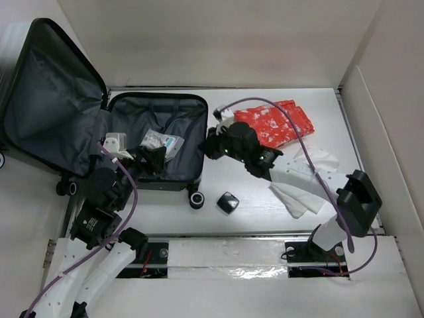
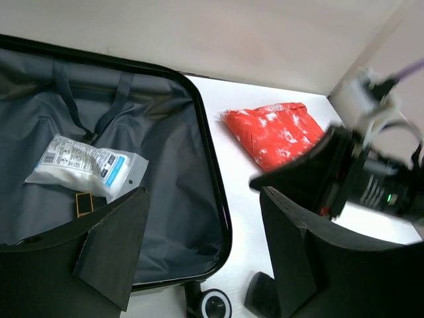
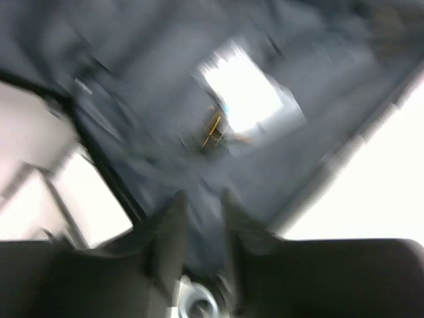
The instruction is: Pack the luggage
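Top external | luggage (image 1: 189, 126) open | right claw (image 1: 212, 142) at its right rim

Top view: bright, even, diffuse light from above; sharp edge to edge. White table (image 1: 159, 212) close to washed out, little surface texture. Soft, short shadows under both arms, no hard edges. Dark lining of the luggage (image 1: 179, 126) low in detail, lid interior near black. Glare on the shiny strip (image 1: 225, 271) at the near edge.

Left wrist view: well lit, background in focus. Left gripper (image 2: 201, 192) close to lens, fingers (image 2: 112, 245) dark and slightly soft. Mild sheen on the plastic packet (image 2: 86, 165). Right arm (image 2: 371, 179) a little smeared.

Right wrist view: heavy motion blur over the whole frame, nothing crisp. Overexposed patch at centre, possibly the packet (image 3: 242, 93). Right side clipped to white. Right gripper (image 3: 204, 199) a dark smear.
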### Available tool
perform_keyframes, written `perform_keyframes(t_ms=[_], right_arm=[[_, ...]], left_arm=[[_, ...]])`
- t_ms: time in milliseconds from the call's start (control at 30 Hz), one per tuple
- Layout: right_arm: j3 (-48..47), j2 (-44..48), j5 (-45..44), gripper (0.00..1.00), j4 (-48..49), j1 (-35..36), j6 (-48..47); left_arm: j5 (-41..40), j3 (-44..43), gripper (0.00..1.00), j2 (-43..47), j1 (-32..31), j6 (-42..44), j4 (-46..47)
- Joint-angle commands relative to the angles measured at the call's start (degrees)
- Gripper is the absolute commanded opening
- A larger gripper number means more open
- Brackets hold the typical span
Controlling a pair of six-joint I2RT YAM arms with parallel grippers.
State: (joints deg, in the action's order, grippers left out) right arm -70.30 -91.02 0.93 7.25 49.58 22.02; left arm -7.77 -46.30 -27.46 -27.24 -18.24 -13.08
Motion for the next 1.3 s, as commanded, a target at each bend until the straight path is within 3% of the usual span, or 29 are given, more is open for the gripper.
perform_keyframes(t_ms=[0, 67, 100, 167, 200, 267, 300, 533, 800, 867, 900, 1033, 1267], right_arm=[[11.3, 4.2, -4.5, 0.0, -1.7, -0.3, -3.7], [15.7, 6.4, -4.9, 0.0, -4.2, 0.4, -5.9], [17.8, 7.1, -5.3, 0.09, -4.5, 1.1, -6.5], [22.5, 9.0, -6.7, 0.41, -7.0, 3.8, -8.2], [23.5, 9.5, -7.7, 0.74, -9.2, 4.8, -8.7], [26.4, 11.2, -8.5, 0.95, -10.9, 7.5, -10.4], [27.2, 11.6, -8.8, 1.0, -11.7, 8.2, -10.9], [29.3, 12.5, -7.2, 1.0, -13.1, 10.0, -11.3], [24.4, 1.5, -10.5, 1.0, -16.1, 10.5, -11.3], [22.9, 0.1, -12.9, 0.93, -16.9, 11.1, -9.6], [22.6, 0.1, -15.2, 0.81, -16.8, 11.1, -9.2], [20.8, 3.8, -18.8, 0.49, -16.7, 11.1, -8.1], [6.5, 4.7, -16.6, 0.48, -16.7, 10.4, -13.2]], left_arm=[[0.6, 0.3, 0.64, -0.3, 0.2, 0.8, 2.7], [0.7, 0.3, 0.64, -0.6, 0.2, 0.8, 2.6], [0.3, 0.2, 0.64, -0.8, 0.2, 0.9, 2.7], [0.1, 0.2, 0.64, -1.3, 0.2, 1.0, 2.8], [0.3, 0.2, 0.64, -1.7, 0.2, 0.9, 2.7], [0.4, 0.2, 0.64, -2.1, 0.2, 1.0, 2.5], [0.4, 0.2, 0.64, -2.2, 0.2, 1.1, 2.6], [0.6, -0.1, 0.64, -4.4, 0.2, 1.1, 2.4], [0.1, 0.0, 0.64, -4.5, 0.2, 1.2, 2.7], [0.2, 0.0, 0.64, -4.5, 0.2, 1.2, 2.8], [0.5, 0.0, 0.64, -4.7, 0.2, 1.1, 2.6], [0.7, 0.0, 0.64, -4.4, 0.2, 1.2, 2.8], [0.6, 0.0, 0.64, -3.2, 0.2, 1.1, 3.1]])
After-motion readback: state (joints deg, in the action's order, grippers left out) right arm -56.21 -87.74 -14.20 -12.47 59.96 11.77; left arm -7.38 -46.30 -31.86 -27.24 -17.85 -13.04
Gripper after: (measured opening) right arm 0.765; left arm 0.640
